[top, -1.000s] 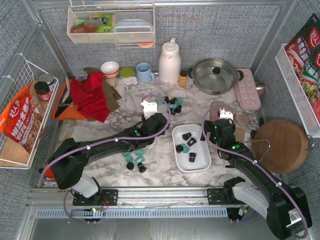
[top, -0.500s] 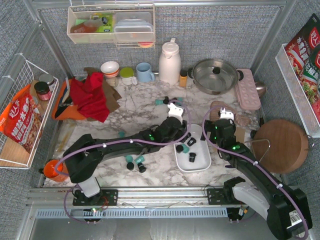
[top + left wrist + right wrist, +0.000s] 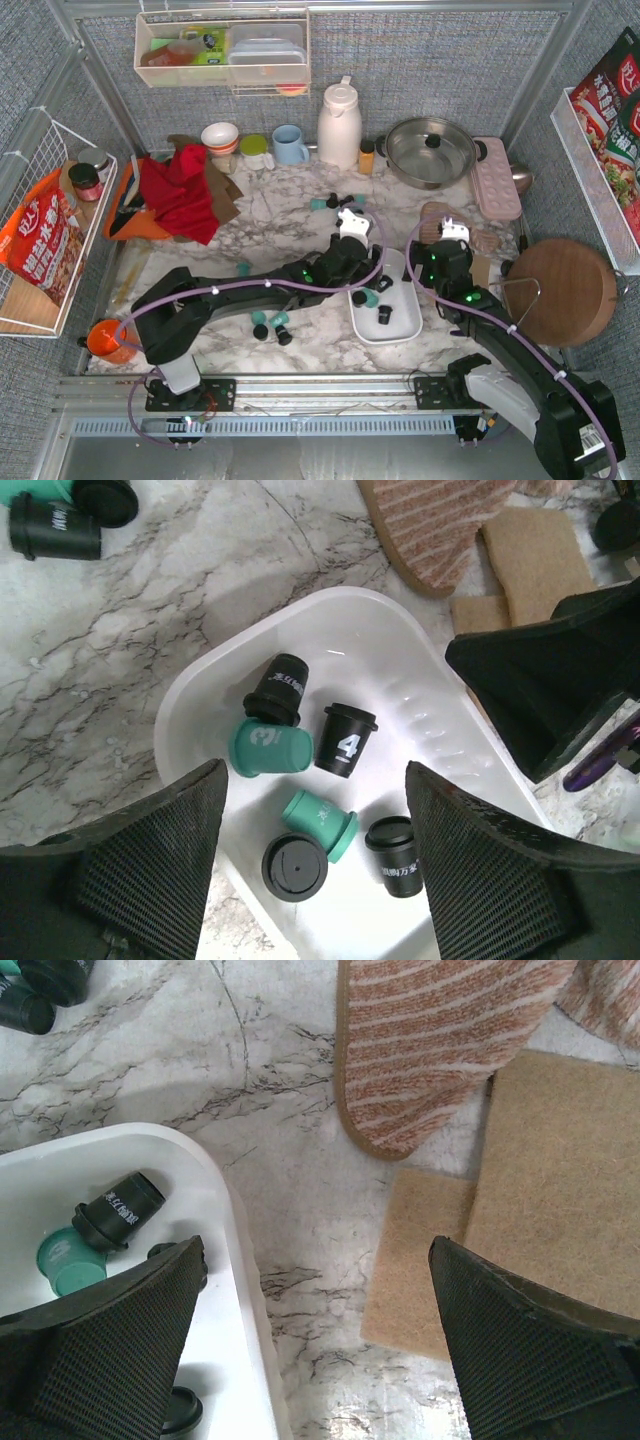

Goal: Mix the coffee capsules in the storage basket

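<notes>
The white storage basket (image 3: 404,328) sits at mid-table, right of centre. My left gripper (image 3: 362,272) hangs open over its far-left end, holding nothing. Between its fingers (image 3: 313,775) a teal coffee capsule (image 3: 320,823) lies on the basket floor (image 3: 420,690), with a second teal one (image 3: 270,748) and several black ones (image 3: 347,740) around it. More capsules lie loose on the marble, at the back (image 3: 345,207) and at the front left (image 3: 270,322). My right gripper (image 3: 432,268) is open and empty over bare marble (image 3: 315,1250), just right of the basket rim (image 3: 235,1230).
A striped mat (image 3: 440,1050) and a tan pad (image 3: 530,1200) lie right of the basket. A round wooden board (image 3: 565,290), a pink tray (image 3: 495,178), a steel pot (image 3: 430,150), a white jug (image 3: 340,125), a mug (image 3: 290,145) and a red cloth (image 3: 185,190) ring the work area.
My left arm swung right from the back cluster of capsules to above the basket, and its jaws have spread wider. The right arm has not moved.
</notes>
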`<state>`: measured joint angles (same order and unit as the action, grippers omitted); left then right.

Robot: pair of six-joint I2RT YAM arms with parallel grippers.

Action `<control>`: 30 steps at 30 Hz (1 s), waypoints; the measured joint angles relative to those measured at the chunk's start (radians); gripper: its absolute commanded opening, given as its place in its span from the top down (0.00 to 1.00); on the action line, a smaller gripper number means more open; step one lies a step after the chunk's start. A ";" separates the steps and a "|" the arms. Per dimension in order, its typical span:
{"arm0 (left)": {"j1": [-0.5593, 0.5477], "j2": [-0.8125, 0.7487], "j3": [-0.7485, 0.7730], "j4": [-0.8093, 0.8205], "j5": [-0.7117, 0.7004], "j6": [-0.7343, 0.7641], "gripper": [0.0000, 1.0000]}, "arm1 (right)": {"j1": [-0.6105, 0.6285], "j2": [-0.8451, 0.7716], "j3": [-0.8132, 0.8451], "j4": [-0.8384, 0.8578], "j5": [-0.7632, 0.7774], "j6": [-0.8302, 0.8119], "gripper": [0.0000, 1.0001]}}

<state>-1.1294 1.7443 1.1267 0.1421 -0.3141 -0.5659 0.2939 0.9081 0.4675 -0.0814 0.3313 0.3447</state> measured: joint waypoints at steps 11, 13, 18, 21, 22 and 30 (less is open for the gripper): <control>0.000 -0.248 -0.140 -0.002 -0.276 0.021 0.18 | 0.000 -0.023 0.088 -0.011 -0.039 -0.031 0.10; 0.000 -0.302 -0.175 -0.010 -0.364 0.048 0.18 | 0.000 0.009 0.118 -0.011 -0.047 -0.034 0.11; 0.000 -0.412 -0.222 -0.060 -0.527 0.136 0.16 | 0.000 0.184 0.232 -0.011 -0.075 -0.040 0.16; 0.000 -0.477 -0.234 -0.101 -0.601 0.182 0.15 | 0.001 0.310 0.316 -0.001 -0.101 -0.048 0.20; 0.000 -0.504 -0.238 -0.119 -0.625 0.201 0.15 | 0.001 0.356 0.348 0.007 -0.107 -0.055 0.22; 0.000 -0.740 -0.298 -0.226 -0.730 0.307 0.12 | 0.002 0.734 0.689 0.018 -0.153 -0.090 0.35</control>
<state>-1.1297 1.0046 0.8284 -0.0841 -1.0439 -0.2584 0.2958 1.6421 1.1564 -0.0635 0.1787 0.2546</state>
